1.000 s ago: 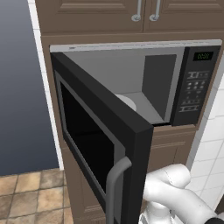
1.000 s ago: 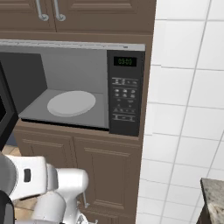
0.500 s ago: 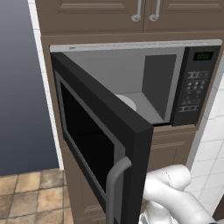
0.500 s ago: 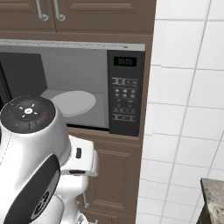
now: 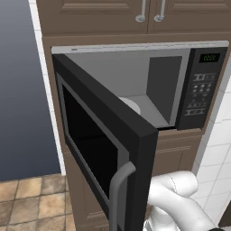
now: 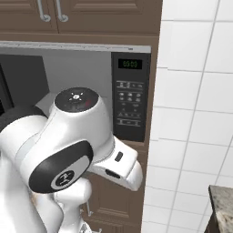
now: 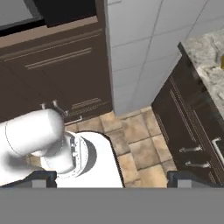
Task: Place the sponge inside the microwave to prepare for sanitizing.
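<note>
The microwave (image 5: 135, 113) stands with its door (image 5: 103, 149) swung wide toward the left base camera, so the grey cavity and the pale turntable (image 5: 131, 106) lie exposed; that is how it should be if something is to be set inside, and I judge the opening step done and the fetching step in hand.

The tool (image 7: 111, 181) shows at the bottom of the hand view as two dark tips set far apart, with nothing between them: it is spread wide and empty. It looks down past the robot's own body at the tiled floor (image 7: 140, 148), with the dark lower cabinets (image 7: 61, 70) ahead and to its left, and a speckled stone surface (image 7: 205, 61) ahead and to its right. This downward, turned-away pose suggests the arm is swinging from the oven toward that surface, though that is only my reading.

The sponge cannot be found with any certainty. A small yellowish patch (image 7: 221, 59) sits at the right edge of the hand view on the stone surface, cut off by the frame; it may be the sponge, but too little shows to tell.

In the right base view the arm's big joint hides most of the cavity. A corner of the stone surface also shows at that view's lower right.
</note>
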You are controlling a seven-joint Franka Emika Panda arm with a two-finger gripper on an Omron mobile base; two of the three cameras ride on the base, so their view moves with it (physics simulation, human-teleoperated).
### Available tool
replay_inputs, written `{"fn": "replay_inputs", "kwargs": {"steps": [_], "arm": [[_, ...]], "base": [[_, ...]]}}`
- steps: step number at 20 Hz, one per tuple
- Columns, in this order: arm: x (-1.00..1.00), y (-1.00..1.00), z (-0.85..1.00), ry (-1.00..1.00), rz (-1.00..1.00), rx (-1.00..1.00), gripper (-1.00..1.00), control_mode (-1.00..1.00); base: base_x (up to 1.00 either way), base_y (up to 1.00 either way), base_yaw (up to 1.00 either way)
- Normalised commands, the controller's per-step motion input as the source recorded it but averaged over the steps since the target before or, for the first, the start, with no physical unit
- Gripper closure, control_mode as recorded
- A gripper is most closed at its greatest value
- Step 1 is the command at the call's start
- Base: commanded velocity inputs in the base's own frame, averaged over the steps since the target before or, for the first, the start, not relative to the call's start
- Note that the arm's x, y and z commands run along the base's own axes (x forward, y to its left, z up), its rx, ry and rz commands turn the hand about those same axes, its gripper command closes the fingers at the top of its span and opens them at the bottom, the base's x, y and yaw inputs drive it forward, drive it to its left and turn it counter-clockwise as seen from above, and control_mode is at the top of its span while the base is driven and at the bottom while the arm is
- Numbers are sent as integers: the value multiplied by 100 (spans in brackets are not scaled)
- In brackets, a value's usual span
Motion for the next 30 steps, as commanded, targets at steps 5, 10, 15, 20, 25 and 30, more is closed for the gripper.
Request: {"fn": "replay_inputs", "kwargs": {"steps": [5, 10, 15, 20, 25, 30], "arm": [[17, -64, -30, 0, -56, -12, -100, -100], [12, -79, -19, 1, -55, -3, -100, -100], [22, -91, -19, 0, -51, 10, -100, -100], [46, -63, -17, 1, -38, 5, -100, -100], [28, -42, -8, -2, -3, 8, -100, -100], [38, -78, -25, -6, -15, 9, -100, -100]], "base": [[0, 0, 0], [0, 0, 0], [0, 0, 0], [0, 0, 0], [0, 0, 0], [0, 0, 0]]}}
